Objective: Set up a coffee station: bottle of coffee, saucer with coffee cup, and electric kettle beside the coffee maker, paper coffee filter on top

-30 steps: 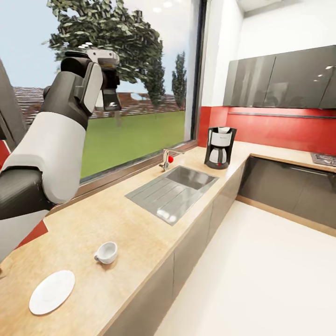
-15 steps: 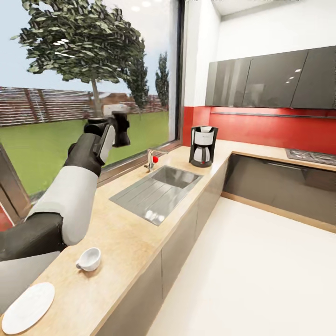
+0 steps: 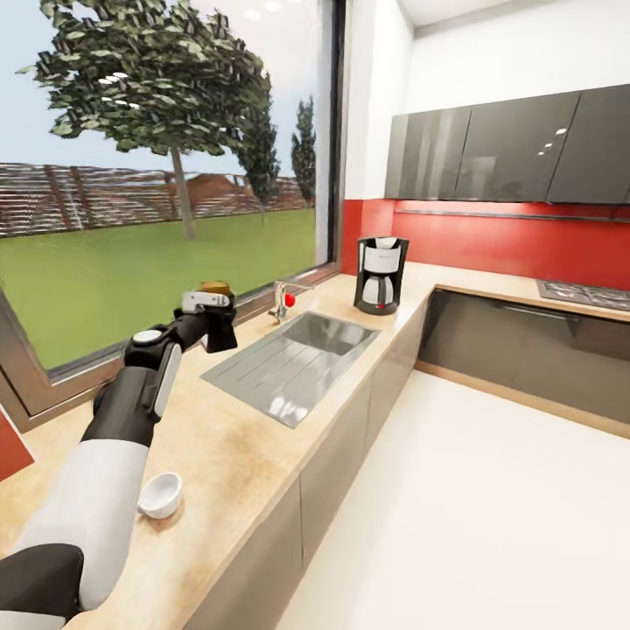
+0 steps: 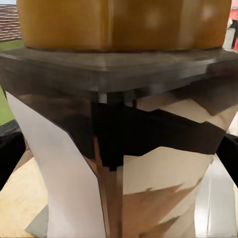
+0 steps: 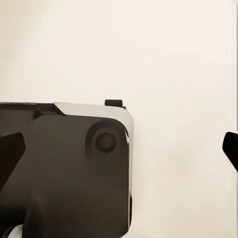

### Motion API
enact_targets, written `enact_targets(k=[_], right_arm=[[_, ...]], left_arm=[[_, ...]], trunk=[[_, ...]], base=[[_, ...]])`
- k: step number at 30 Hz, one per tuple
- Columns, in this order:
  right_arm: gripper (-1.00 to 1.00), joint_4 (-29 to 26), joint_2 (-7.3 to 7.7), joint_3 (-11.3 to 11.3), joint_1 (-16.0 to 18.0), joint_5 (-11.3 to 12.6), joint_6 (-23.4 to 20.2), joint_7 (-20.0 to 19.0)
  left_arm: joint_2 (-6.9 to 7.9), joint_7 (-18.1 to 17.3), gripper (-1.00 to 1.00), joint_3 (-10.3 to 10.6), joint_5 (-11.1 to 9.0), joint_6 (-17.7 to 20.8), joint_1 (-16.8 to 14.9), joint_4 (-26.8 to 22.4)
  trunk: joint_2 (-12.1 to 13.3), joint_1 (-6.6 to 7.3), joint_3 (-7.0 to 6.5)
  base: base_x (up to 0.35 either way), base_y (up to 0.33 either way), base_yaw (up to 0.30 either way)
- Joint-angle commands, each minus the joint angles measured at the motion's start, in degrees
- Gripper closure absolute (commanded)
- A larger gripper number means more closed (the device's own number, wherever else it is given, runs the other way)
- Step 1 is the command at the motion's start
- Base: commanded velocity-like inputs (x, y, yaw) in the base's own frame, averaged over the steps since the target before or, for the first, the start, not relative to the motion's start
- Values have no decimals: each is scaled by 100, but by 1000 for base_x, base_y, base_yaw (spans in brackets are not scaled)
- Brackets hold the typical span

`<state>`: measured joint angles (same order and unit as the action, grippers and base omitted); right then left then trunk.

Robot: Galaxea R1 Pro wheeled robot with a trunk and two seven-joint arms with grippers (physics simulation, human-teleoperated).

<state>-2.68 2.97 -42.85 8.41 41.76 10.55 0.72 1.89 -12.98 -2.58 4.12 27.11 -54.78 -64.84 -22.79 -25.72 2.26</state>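
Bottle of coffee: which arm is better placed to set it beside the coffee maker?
Left. Its gripper already grips the bottle of coffee above the countertop, facing the coffee maker.

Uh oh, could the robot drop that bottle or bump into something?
Maybe. The left gripper holds the bottle of coffee in the air over the countertop; if the grip slipped, the bottle could fall and tip or roll toward the sink. The coffee cup sits right beside the left arm, so a careless swing might knock it over. The coffee maker is far along the counter, so that is a long carry.
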Motion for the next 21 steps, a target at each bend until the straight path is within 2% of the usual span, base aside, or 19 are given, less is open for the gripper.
enact_targets(k=[1,5,12,18,21], right_arm=[[-100,-6,2,-48,3,51,12,7],[-100,-6,2,-48,3,51,17,7],[-100,-6,2,-48,3,51,17,7],[-100,-7,2,-48,3,51,17,7],[-100,-6,2,-48,3,51,17,7]], left_arm=[[-6,-49,100,-10,32,-6,73,-17],[-38,-46,100,8,27,-264,255,29],[-57,-15,100,14,27,-302,281,28],[-57,-20,100,6,21,-319,505,-36],[-132,-20,100,-3,22,-320,528,-31]], trunk=[[-13,-6,12],[-13,-6,12],[-13,-6,12],[-13,-6,12],[-13,-6,12]], base=[[252,-142,0],[209,-194,0],[91,-260,0],[-37,-272,0],[-191,-236,0]])
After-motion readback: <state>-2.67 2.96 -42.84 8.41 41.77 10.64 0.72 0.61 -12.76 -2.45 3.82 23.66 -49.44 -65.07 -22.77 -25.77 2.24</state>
